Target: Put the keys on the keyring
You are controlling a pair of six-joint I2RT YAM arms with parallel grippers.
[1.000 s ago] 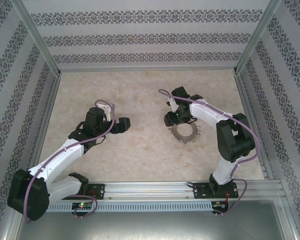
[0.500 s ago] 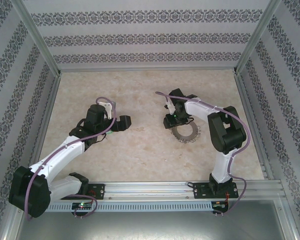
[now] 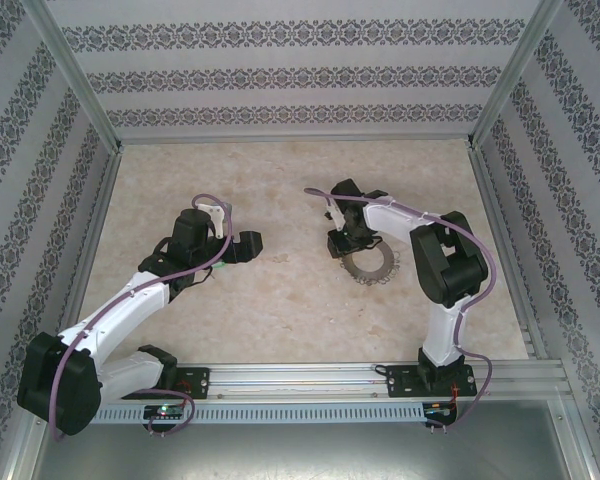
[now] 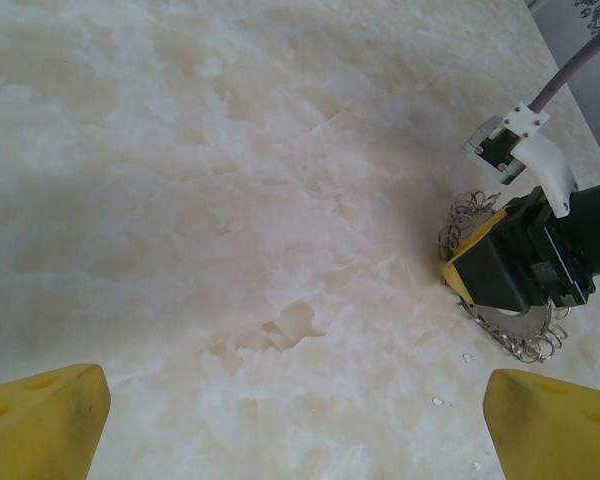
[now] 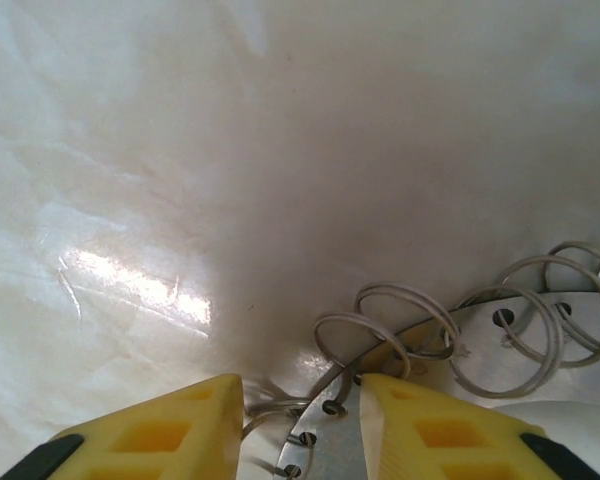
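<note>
The keyring (image 3: 373, 264) lies flat on the table (image 3: 280, 320), right of its centre and nearer the right edge than the left. It is seen as a thin metal disc with small holes, fringed with wire loops.

The right gripper (image 3: 342, 241) is set down at the left rim of the ring, pointing nearly straight down at the table, presumably so that the fringe can be taken from the side where the loops stick out. In the right wrist view its yellow fingertips (image 5: 180, 430) stand a narrow gap apart, with a few wire loops lying between them. Whether those loops are pinched or merely straddled cannot be told.

The left gripper (image 4: 300, 425) is held above the bare table left of centre, facing the ring from well apart, probably as a waiting partner for the threading. Its jaws are spread wide, and nothing is held or touched.
</note>
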